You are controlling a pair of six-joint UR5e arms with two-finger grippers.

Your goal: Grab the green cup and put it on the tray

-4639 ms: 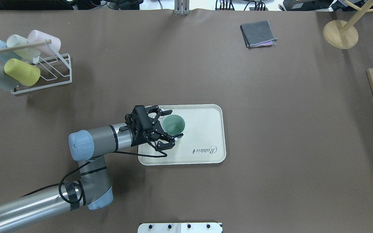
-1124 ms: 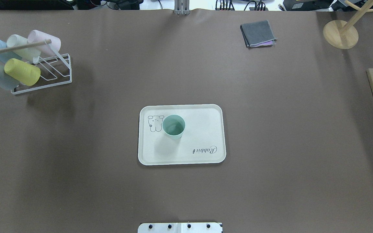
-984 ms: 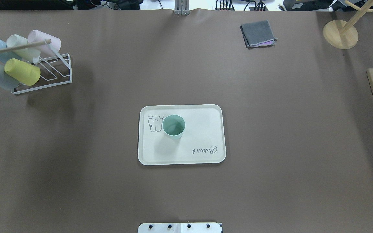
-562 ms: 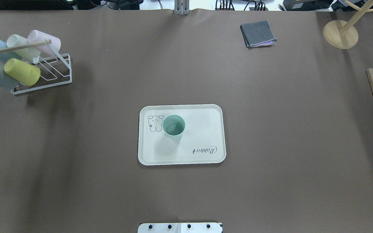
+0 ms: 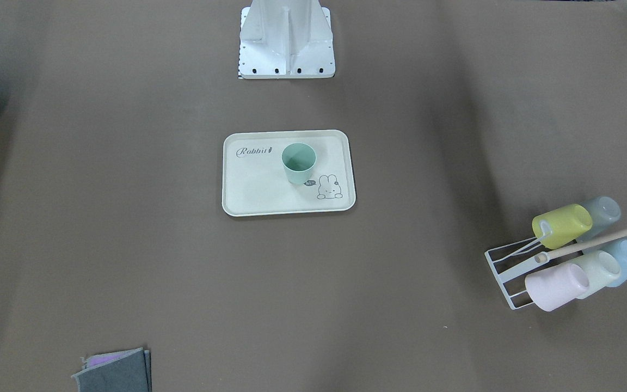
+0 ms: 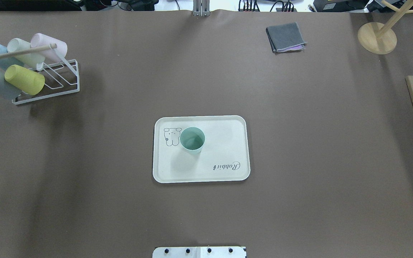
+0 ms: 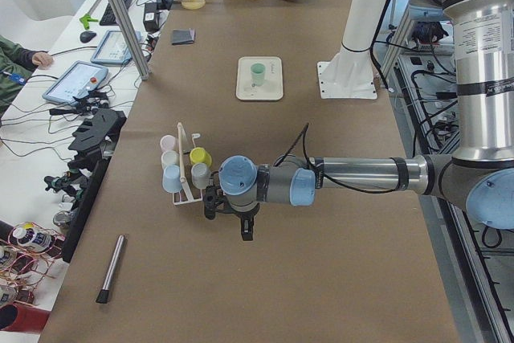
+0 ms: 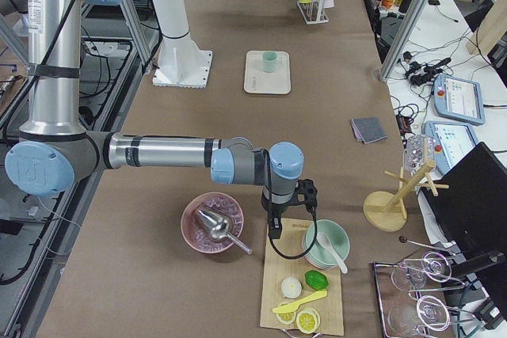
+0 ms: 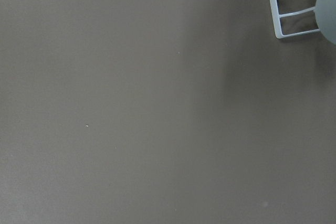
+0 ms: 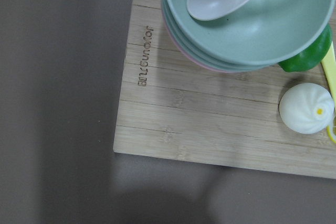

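Since the earliest overhead frame the left arm has withdrawn from the tray; the cup has not shifted.

Front-facing: green cup (image 5: 299, 161) stands upright on the tray (image 5: 259, 190), between the script and the rabbit drawing.

Overhead: same placement; both arms lie outside the frame.

Exterior left: left gripper (image 7: 241, 218) hangs over the table beside the cup rack (image 7: 186, 173), well apart from the tray. It is too small and dark to tell whether its jaws are parted.

Exterior right: right gripper (image 8: 277, 223) points down near the wooden board (image 8: 334, 294); its jaw state is likewise unreadable.

Left wrist: brown table (image 9: 131, 103) and a cut-off rack corner; fingers out of frame.

Right wrist: board and stacked bowls (image 10: 247, 24), cropped at the top edge.
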